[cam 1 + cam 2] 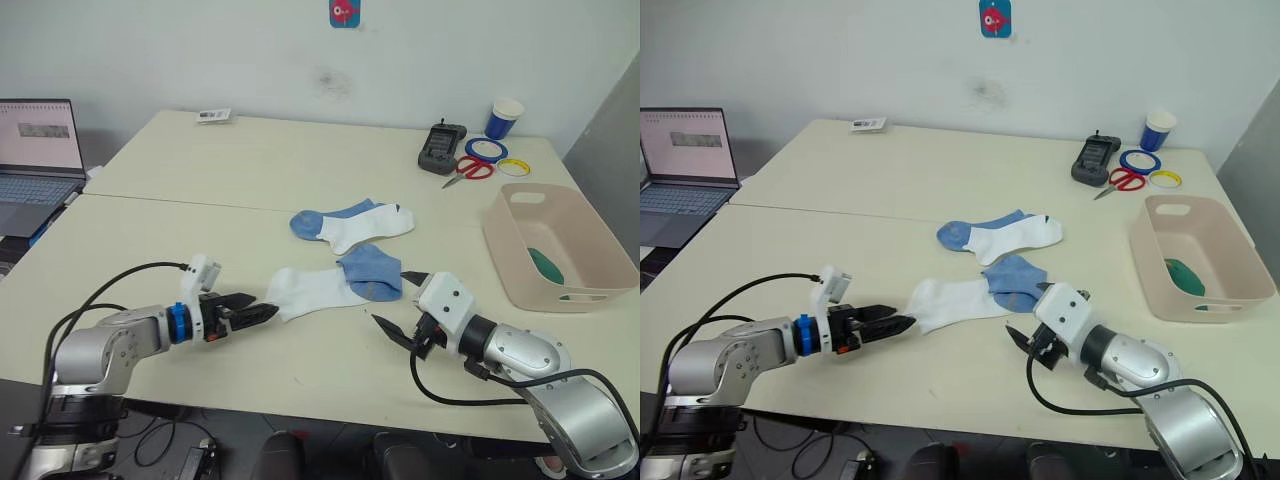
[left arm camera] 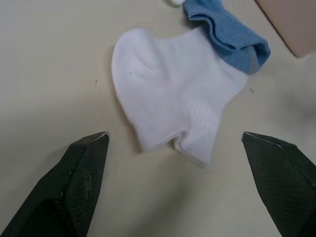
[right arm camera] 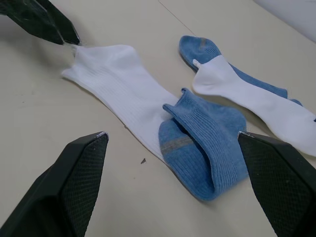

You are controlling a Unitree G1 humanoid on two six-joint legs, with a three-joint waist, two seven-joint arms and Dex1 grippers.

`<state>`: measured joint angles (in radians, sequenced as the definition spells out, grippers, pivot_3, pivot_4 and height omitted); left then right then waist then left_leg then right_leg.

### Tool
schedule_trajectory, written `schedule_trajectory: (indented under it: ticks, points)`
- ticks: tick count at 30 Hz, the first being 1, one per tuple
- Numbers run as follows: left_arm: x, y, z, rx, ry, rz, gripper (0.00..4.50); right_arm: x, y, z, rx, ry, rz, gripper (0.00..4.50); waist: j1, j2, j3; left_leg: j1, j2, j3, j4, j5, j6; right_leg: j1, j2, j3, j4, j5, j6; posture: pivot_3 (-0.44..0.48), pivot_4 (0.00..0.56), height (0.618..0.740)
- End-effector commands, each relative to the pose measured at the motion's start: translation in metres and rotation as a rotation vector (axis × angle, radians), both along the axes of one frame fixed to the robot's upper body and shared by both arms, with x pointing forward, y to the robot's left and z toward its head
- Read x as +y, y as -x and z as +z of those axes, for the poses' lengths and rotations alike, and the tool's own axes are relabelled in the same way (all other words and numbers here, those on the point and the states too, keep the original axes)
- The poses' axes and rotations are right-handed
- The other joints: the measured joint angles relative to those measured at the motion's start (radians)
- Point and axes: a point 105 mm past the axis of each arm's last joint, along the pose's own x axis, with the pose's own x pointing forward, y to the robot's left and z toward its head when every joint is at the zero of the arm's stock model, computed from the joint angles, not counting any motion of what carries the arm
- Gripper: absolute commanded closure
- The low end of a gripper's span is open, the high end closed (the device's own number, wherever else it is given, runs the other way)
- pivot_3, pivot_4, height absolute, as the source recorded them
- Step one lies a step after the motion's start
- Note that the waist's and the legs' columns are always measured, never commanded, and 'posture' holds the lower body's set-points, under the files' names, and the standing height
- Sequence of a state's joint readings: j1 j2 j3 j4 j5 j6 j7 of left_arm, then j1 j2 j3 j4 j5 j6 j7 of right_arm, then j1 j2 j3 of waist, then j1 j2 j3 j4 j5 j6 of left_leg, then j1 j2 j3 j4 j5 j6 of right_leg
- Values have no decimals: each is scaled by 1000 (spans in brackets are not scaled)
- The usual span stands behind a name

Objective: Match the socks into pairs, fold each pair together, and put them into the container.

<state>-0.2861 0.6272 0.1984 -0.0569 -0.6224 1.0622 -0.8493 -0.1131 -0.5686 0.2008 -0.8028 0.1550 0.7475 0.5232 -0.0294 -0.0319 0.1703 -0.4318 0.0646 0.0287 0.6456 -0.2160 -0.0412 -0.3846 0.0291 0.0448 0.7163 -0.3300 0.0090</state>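
Note:
Two white and two light-blue socks lie mid-table. The near white sock lies flat with a folded blue sock at its end; the other two socks sit just behind them. My left gripper is open, low over the table at the near white sock's cuff end, its fingertips just short of it. At the folded blue sock, my right gripper is also open and holds nothing. The pale pink container stands at the right with a dark green sock inside.
At the back right are a blue-and-white paper cup, tape rolls, red scissors and a black device. A laptop sits off the table's left side. A small card lies at the far edge.

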Motion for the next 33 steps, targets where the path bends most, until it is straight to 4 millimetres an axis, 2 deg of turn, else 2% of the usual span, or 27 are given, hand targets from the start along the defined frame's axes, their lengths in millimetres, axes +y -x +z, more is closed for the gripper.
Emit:
schedule_trajectory:
  ticks: [1, 3, 7, 12, 18, 24, 28, 33]
  points:
    - [-19, 1, -7, 78, 32, 7, 38, 8, 8, 17, -56, -17, 52, 0, 0, 0, 0, 0, 0, 0, 0, 0, 0, 0, 0, 0, 0, 0, 0, 0, 150, 725]
    - [-25, -5, -10, 86, 34, 37, 38, 8, 8, 18, -57, -15, 51, 0, 3, 0, -1, 0, -1, 0, 0, 0, 0, 1, -1, 0, 0, 0, 0, 0, 150, 725]
    - [-37, -9, -19, 85, 19, 28, 879, 7, 8, 18, -56, -14, 45, 0, 4, 1, -2, 0, -2, 0, 0, 0, 0, 1, -2, 0, -1, 1, -1, 0, 150, 725]
    - [-48, -13, -16, 70, 51, 32, 2521, 7, 8, 19, -58, -11, 42, 0, 4, 0, -2, 0, -2, 0, 0, 0, 0, 1, -3, -1, -1, 1, -2, 0, 150, 725]
    - [-39, -28, 1, -31, 96, 114, 4450, 7, 7, 19, -63, -11, 41, 0, 2, 0, -2, 0, -2, -1, 0, 0, 0, 1, -2, -1, -1, 1, -2, 0, 150, 725]
    - [-11, -46, 39, -150, 132, 195, 4482, 6, 6, 19, -65, -11, 42, 0, -2, -1, -1, 0, -1, -1, 0, 0, 0, 1, -1, -1, -1, 1, -1, 0, 150, 725]
    - [7, -49, 93, -214, 253, 143, 4482, 6, 6, 19, -65, -17, 46, 0, -2, -3, 0, 0, -1, -1, 0, 0, 0, 1, 0, -1, -1, 0, -1, 0, 150, 725]
    - [22, -41, 136, -230, 253, 31, 4482, 7, 6, 19, -63, -19, 54, 0, -2, -3, 0, 0, -1, -1, 0, 0, 0, 0, 0, -1, -1, 0, 0, 0, 150, 725]
